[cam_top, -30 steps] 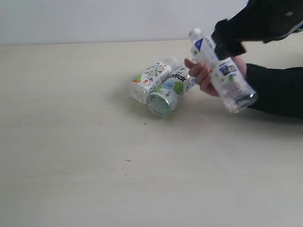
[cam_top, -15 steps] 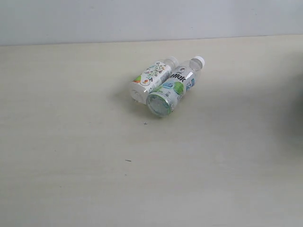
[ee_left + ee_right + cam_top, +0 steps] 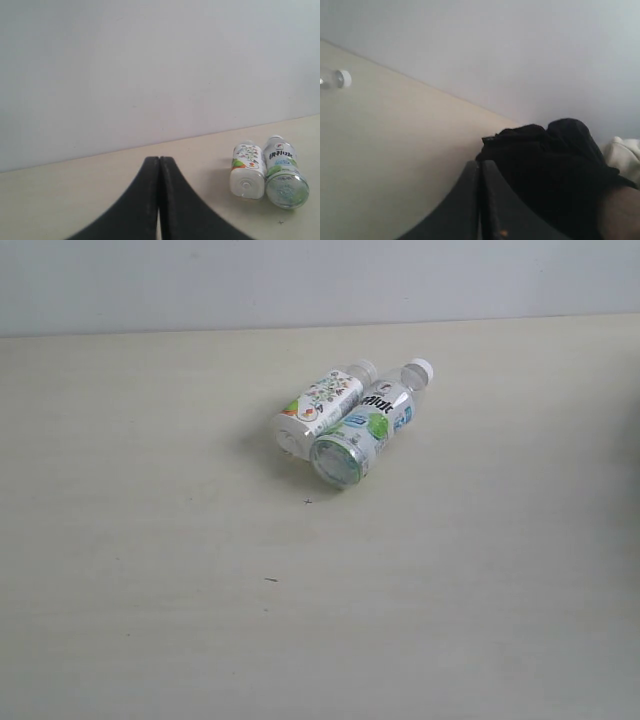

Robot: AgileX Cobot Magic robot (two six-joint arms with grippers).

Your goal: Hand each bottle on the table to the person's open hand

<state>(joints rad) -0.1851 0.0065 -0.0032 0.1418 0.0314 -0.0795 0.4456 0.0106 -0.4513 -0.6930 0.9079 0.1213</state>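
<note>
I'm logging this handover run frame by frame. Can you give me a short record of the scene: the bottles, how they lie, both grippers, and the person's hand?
bottles on table: two, a white-label bottle and a green-label bottle
pose: both on their sides, close side by side, white caps toward the far wall
left gripper: jaws shut, empty, apart from the bottles
right gripper: jaws shut, empty
open hand: not in view; dark clothing shows in the right wrist view

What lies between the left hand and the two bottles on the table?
Nothing: in the left wrist view only bare table separates the shut left hand from the white-label bottle and green-label bottle.
</note>
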